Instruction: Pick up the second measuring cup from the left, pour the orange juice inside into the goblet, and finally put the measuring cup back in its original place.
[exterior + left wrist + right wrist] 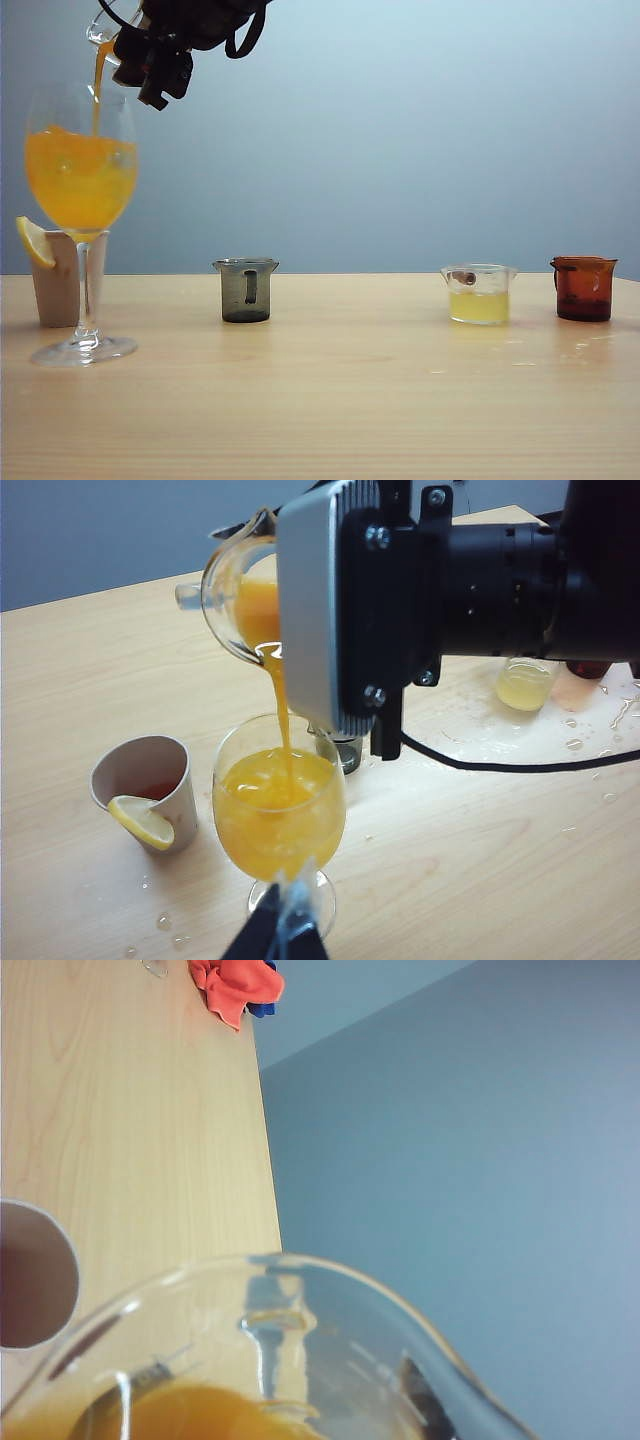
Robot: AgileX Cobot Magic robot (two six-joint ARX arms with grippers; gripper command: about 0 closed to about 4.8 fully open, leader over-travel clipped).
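My right gripper [150,60] has reached across to the upper left and is shut on the second measuring cup [105,25], which is tipped lip-down. A thin stream of orange juice [99,85] falls from it into the goblet [88,290], whose bowl is more than half full. The left wrist view shows the tilted cup [240,590] above the goblet [225,770]. In the right wrist view the cup [300,1300] fills the near frame, with dark fingers [420,1390] behind the glass. My left gripper [283,925] hangs shut high above the table, apart from the goblet.
A paper cup with a lemon slice [58,280] stands just behind the goblet. Along the table are a smoky grey cup [246,290], a bare patch of wood [360,310], a cup of pale yellow liquid [479,294] and a brown cup [583,288]. Droplets [590,740] wet the wood.
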